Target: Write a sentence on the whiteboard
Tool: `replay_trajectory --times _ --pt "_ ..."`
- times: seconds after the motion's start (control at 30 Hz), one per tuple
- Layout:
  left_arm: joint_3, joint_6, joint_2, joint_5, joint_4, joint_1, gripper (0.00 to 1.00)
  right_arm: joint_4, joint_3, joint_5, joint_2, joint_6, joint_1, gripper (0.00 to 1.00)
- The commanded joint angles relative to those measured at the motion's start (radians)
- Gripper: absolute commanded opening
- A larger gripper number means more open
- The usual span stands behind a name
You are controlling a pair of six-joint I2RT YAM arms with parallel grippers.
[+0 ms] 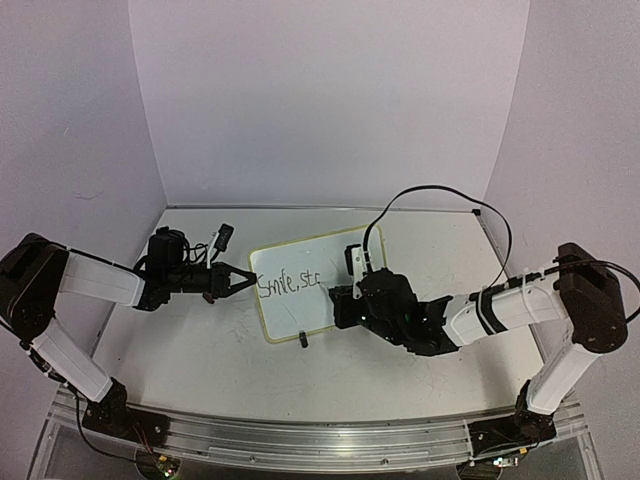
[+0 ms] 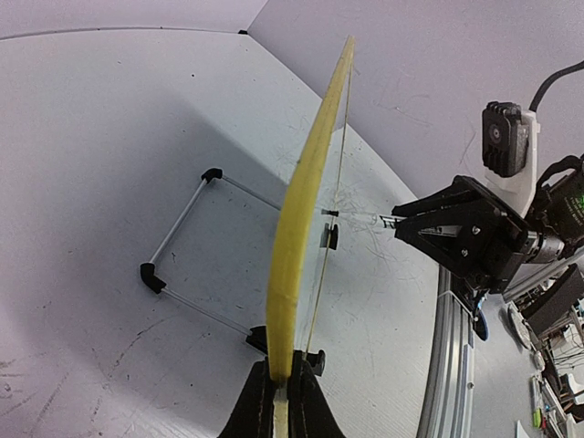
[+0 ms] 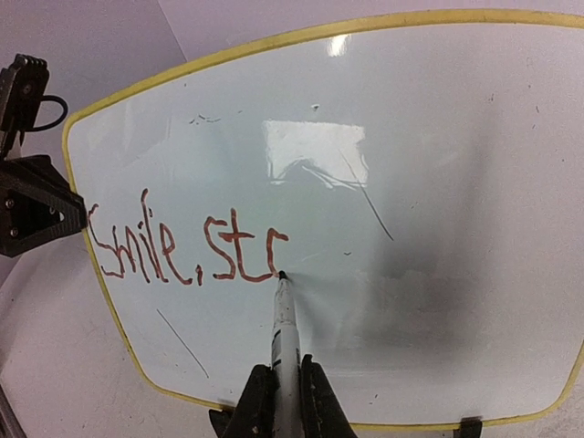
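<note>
Now, nearest the lens, bottom centre of the right wrist view: found the right gripper (image 3: 278, 388) clamped on a marker (image 3: 285, 319), barrel pointing up-frame. Touching the whiteboard (image 3: 429, 137) with its tip, at the foot of the last stroke.

Just beyond the tip, read the sentence (image 3: 187, 246) so far: "Smile, stc", with the final letter looking half made. Reddish-brown ink in this view, dark from overhead. Set left to right across the left half of the board, at about mid-height, with bare white to the right of the tip. Judged from that: next strokes to call for travel rightward along the board's long axis, tip kept on the surface. Plainly unfinished as a sentence. No brand or label legible on marker or board, only faint grey streaks.

Further off, at the left edge of the frame: spotted the left gripper (image 3: 68, 217) pinched on the yellow rim beside the "S". Confirmed in the left wrist view: closed on the rim, seen edge-on, with the board propped on a wire stand (image 2: 182, 219).

From above, placed the board mid-frame on the table (image 1: 200, 350), between both arms. Right arm set to write, left only steadying.
</note>
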Motion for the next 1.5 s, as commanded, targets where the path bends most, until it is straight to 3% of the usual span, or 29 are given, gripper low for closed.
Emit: replay_trajectory --times 0.0,0.7,1.47 --pt "0.019 0.022 -0.019 -0.004 -0.053 -0.004 0.0 -0.002 0.039 0.07 -0.007 -0.017 -0.008 0.0" --pt "0.021 0.025 -0.013 -0.004 -0.053 -0.003 0.0 0.008 0.07 0.065 0.009 -0.05 -0.016 0.0" --pt "0.026 0.024 -0.014 -0.004 -0.055 -0.003 0.0 -0.035 -0.005 0.035 -0.023 0.004 -0.004 0.0"
